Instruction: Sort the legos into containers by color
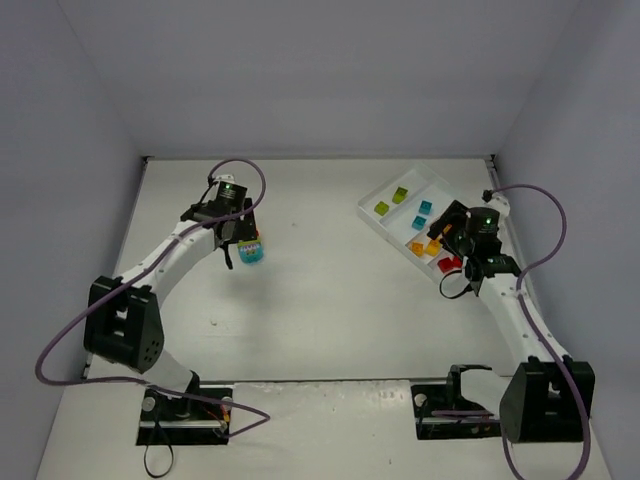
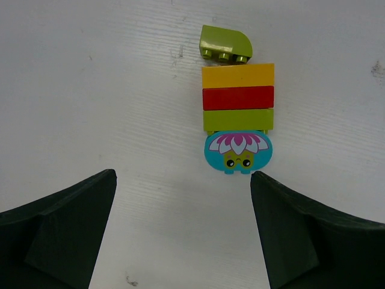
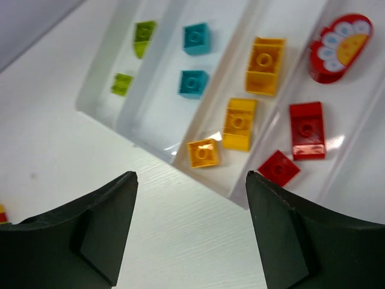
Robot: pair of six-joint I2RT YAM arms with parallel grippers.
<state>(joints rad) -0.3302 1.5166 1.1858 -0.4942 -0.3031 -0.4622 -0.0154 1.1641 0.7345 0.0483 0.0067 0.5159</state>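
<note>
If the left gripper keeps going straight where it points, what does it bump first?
Probably the teal rounded plastic brick with a flower face, lying on the white table just ahead of the open left gripper, slightly right of centre. Depth is hard to judge.

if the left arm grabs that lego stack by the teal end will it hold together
Probably stiff: the stack looks pressed tight, no gaps between its yellow, red and green layers. Likely light, being small plastic. The teal piece has rounded sides, so the left fingers might slip.
</note>
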